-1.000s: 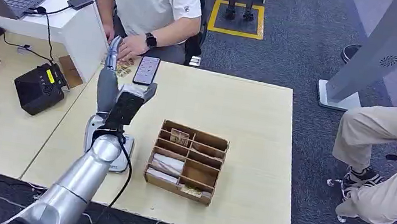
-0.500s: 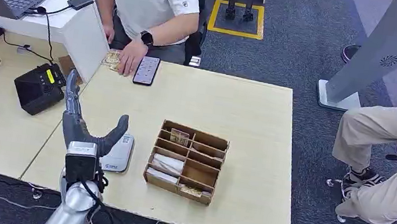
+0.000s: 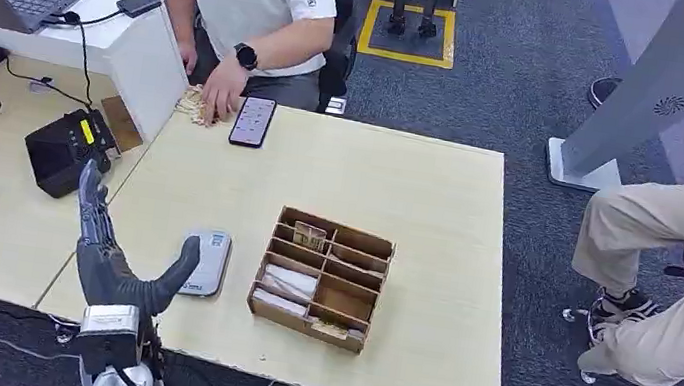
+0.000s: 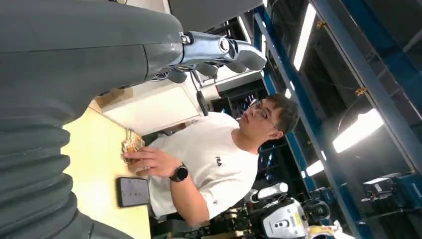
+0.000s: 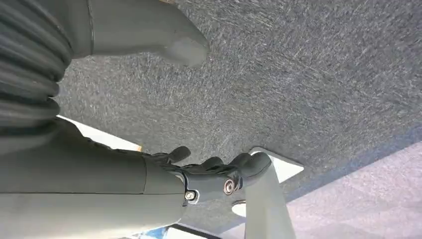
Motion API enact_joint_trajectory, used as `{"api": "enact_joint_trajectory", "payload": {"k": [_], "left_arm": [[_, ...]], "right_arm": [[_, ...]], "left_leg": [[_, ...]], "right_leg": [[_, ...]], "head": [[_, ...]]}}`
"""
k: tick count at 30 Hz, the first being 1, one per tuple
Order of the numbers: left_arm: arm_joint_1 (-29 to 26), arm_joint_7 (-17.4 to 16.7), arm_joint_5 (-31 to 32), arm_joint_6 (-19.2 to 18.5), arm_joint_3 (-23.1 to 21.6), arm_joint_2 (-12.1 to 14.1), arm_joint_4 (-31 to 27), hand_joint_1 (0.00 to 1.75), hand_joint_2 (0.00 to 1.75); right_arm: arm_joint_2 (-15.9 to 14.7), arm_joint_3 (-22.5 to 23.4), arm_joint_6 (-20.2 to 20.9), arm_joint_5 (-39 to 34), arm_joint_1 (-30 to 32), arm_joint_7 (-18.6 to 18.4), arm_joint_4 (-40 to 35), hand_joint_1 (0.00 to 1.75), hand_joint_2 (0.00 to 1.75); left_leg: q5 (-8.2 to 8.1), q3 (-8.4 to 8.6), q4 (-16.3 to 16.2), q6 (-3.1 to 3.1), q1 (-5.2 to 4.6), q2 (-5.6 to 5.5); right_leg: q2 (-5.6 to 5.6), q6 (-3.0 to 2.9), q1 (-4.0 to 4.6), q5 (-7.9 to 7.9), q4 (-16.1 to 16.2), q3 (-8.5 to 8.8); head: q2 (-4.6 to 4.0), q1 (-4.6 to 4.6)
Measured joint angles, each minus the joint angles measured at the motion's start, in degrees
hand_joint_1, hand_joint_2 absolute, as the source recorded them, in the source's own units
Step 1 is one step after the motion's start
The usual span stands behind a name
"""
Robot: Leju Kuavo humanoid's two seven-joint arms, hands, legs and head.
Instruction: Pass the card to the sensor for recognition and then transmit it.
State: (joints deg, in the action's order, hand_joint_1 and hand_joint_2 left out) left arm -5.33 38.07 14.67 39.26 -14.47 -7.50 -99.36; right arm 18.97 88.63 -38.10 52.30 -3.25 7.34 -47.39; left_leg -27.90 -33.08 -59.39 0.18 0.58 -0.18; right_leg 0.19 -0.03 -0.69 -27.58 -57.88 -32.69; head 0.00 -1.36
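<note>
Your left hand point(image 3: 120, 268) stands at the table's point(image 3: 429, 266) 7 o'clock corner, fingers point(image 3: 93, 209) spread and holding nothing. The sensor point(image 3: 205, 262) lies just beside its thumb, at 3 o'clock from the hand. At the table's 11 o'clock edge, a person's hand point(image 3: 221, 95) rests on a small stack that seems to be the cards point(image 3: 191, 103), beside a phone point(image 3: 252, 121); the view is too small to be sure. Your right hand point(image 5: 219, 174) hangs over the floor, fingers open, empty. I judge the card is already passed, so this round looks finished; more cards wait in the box point(image 3: 322, 278).
</note>
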Motion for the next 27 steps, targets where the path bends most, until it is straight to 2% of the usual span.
{"api": "enact_joint_trajectory", "payload": {"k": [15, 27], "left_arm": [[-1.1, -1.4, 1.8, -0.2, -3.6, -1.5, -0.3, 0.0, 1.75], [-1.6, -2.0, 2.1, -0.5, -3.7, -1.9, -0.3, 0.0, 1.75]], "right_arm": [[0.0, 0.0, 0.0, 0.5, 0.1, 0.2, -0.5, 0.0, 1.75], [0.1, 0.0, 0.0, -2.3, 0.1, 0.5, 1.8, 0.0, 1.75]], "left_leg": [[0.0, 0.0, 0.0, 0.0, 0.0, -0.01], [0.0, 0.0, 0.0, 0.0, 0.0, -0.01]], "right_leg": [[0.0, 0.0, 0.0, 0.0, 0.0, 0.0], [0.0, 0.0, 0.0, 0.0, 0.0, 0.01]], "head": [[0.0, 0.0], [0.0, 0.0]]}}
